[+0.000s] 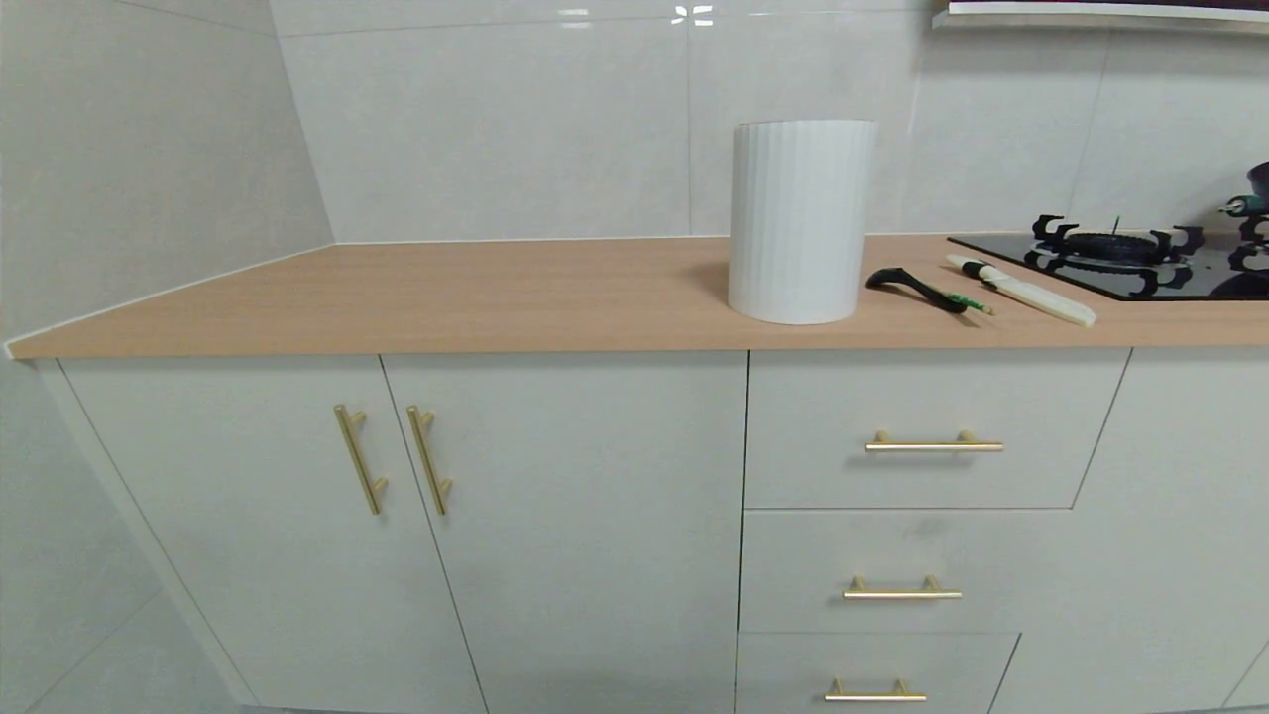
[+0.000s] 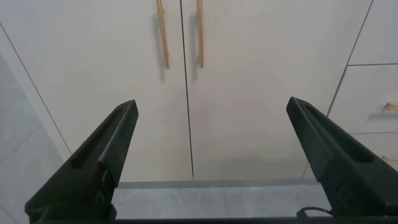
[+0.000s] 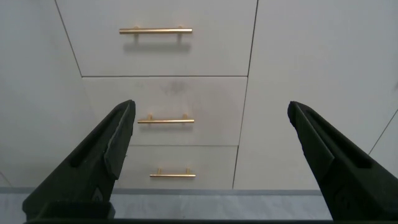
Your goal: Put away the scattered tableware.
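Both arms hang low before the cabinets: the left pincer [image 2: 211,104] gapes wide at the cupboard doors [image 2: 249,93], and the right pincer [image 3: 211,106] gapes wide at the drawers [image 3: 165,93]. Up on the tabletop [image 1: 496,293], a black-handled utensil [image 1: 917,288] and a cream-coloured utensil [image 1: 1026,292] lie near the front edge, between the white ribbed holder [image 1: 801,220] and the gas hob [image 1: 1110,253]. The right arm looks better placed. It should rise above the front edge, close across the black handle's middle, lift it level, then tip it upright over the holder.

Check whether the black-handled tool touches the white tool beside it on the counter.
Apart. The head view shows bare counter between the black-handled tool and the white tool.
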You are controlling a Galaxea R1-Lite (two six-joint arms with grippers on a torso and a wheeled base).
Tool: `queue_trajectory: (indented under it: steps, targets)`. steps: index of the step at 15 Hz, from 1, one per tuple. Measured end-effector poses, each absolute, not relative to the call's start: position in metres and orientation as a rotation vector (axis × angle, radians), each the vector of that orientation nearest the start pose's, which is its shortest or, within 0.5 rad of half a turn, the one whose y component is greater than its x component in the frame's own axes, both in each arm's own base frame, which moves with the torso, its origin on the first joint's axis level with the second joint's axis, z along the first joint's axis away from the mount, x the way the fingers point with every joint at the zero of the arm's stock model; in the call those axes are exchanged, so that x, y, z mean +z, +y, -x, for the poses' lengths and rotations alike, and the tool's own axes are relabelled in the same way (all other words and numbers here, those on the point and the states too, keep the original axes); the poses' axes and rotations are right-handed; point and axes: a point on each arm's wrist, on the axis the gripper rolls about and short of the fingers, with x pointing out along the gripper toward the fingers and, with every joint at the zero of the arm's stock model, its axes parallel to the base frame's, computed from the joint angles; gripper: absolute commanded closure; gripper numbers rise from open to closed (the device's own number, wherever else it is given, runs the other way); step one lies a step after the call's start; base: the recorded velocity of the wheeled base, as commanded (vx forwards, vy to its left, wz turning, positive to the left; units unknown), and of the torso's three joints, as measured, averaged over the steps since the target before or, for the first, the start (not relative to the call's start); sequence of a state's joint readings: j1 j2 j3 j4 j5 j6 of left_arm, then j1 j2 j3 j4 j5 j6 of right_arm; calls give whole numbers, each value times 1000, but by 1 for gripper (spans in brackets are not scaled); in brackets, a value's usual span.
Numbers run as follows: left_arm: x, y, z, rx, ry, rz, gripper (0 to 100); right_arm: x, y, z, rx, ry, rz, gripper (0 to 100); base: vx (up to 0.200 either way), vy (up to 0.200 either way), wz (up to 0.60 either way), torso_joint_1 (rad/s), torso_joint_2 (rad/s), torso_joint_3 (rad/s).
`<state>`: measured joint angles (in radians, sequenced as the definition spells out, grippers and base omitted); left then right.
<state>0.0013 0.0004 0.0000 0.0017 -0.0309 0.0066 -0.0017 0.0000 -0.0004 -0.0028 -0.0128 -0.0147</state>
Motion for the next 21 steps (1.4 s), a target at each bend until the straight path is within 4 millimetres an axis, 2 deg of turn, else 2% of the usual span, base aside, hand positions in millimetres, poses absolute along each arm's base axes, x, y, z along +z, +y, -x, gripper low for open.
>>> queue_trajectory:
  steps: [9,13,17,21]
  targets:
    - [75,-1,23,-30,2,-8,0,78,0,23,-7,-12,6,0,0,0,0,0,0,0]
    - [75,-1,23,-30,2,-7,0,118,1,29,98,-62,-63,0,0,0,0,0,0,0]
    - [75,-1,23,-30,2,-8,0,132,2,4,207,133,-70,0,0,0,0,0,0,0]
    - [75,-1,23,-30,2,-8,0,141,10,-44,256,424,-62,0,0,0,0,0,0,0]
